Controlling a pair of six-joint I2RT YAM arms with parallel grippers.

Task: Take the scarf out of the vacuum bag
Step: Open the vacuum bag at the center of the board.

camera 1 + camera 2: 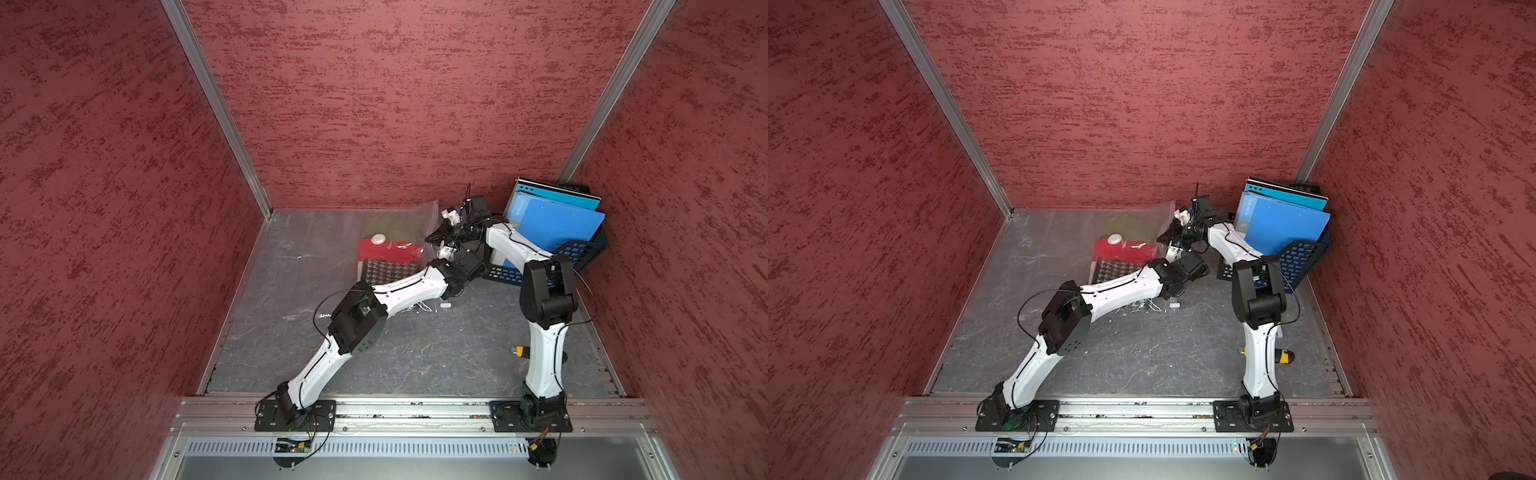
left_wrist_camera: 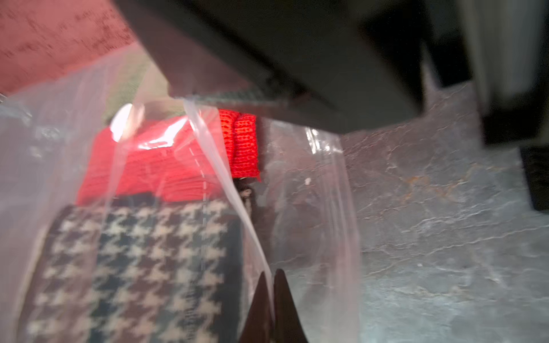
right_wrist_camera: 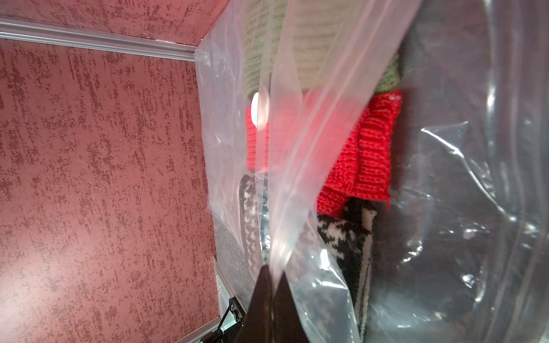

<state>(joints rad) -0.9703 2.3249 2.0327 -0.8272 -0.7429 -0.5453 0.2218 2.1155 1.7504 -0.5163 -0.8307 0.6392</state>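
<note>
Though blurred, left end effector (image 2: 271, 279), right end effector (image 3: 274, 276) both clamped on the vacuum bag (image 2: 315, 193)

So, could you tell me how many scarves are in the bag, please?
3, in a row in the vacuum bag: green scarf farthest back, red scarf mid-row, houndstooth scarf nearest. Others may be hidden.

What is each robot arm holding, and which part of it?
The left end effector and right end effector each pinch the vacuum bag by the plastic edge of its opening.
</note>
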